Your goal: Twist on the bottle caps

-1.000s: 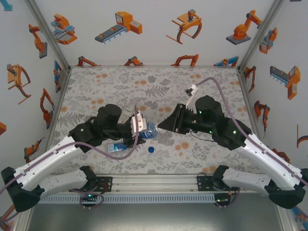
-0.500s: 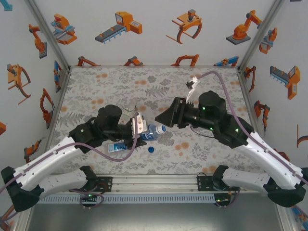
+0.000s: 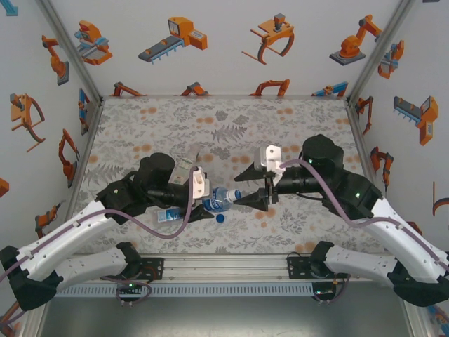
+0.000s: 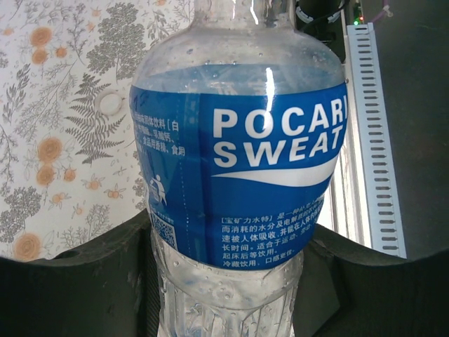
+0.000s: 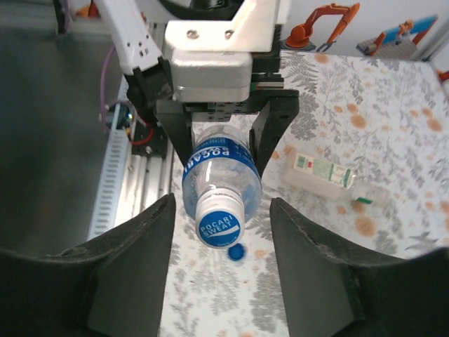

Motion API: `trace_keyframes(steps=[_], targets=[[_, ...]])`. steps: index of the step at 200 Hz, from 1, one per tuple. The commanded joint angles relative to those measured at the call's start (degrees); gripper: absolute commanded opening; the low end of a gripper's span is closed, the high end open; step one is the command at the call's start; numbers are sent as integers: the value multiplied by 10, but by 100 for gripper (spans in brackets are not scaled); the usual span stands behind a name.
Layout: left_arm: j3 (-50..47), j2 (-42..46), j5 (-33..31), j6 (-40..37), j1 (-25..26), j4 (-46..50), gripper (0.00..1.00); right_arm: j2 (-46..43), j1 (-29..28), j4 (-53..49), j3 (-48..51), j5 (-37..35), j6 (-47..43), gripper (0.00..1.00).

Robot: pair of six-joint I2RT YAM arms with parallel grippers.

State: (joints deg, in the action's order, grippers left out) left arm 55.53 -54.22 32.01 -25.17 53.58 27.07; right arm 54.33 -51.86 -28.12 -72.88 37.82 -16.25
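Left hand (image 3: 204, 201) pinched the clear plastic blue-labelled bottle (image 3: 216, 202) sideways, its round white-and-blue screw cap (image 3: 236, 193) pointing to 3 o'clock between the spread fingers (image 5: 133, 274) of the right hand (image 5: 221, 210), while another small blue plastic cap (image 3: 220, 217) lay on the floral counter (image 3: 210, 126) at the bottle's 6 o'clock.

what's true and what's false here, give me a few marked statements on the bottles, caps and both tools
1. The left tool grips the Pocari Sweat bottle. True.
2. That bottle's neck is bare. False: a white-and-blue cap sits on it.
3. The right tool is clamped on that cap. False: its fingers stand open, clear of it.
4. A loose blue cap lies on the table. True.
5. The slim white-and-green bottle stands upright. False: it lies on its side.
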Motion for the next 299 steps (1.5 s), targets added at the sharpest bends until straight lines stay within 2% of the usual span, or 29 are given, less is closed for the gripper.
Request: trace_keyframes(steps=[1, 79, 119, 145, 170, 194, 220, 245, 267, 279, 299], targets=[[20, 6, 28, -5, 1, 9, 0, -5, -1, -16, 5, 33, -102, 48], [21, 4, 40, -2, 1, 15, 0, -2, 0, 14, 35, 47, -91, 45], [20, 6, 39, -2, 1, 15, 0, -1, -1, 19, 40, 45, -87, 34], [20, 5, 37, -4, 1, 15, 0, 0, -1, 30, 44, 34, -48, 19], [19, 3, 16, -5, 1, 13, 0, -5, -1, 70, 63, -22, 84, 0], [15, 1, -21, -6, 1, 3, 0, -7, -2, 97, 76, -130, 306, 0], [13, -3, -54, -10, 1, -16, 0, 3, -2, 43, 62, -227, 540, 0], [5, -3, -72, -10, 1, -37, 0, -2, -2, 47, 92, -265, 760, 0], [0, -5, -80, -10, 1, -50, 0, -20, -2, 33, 126, -330, 927, 0], [1, -8, -79, -9, 1, -51, 0, -31, -2, 35, 143, -353, 961, 0], [4, -13, -69, -5, 1, -52, 0, -40, -1, 46, 148, -362, 946, 0]])
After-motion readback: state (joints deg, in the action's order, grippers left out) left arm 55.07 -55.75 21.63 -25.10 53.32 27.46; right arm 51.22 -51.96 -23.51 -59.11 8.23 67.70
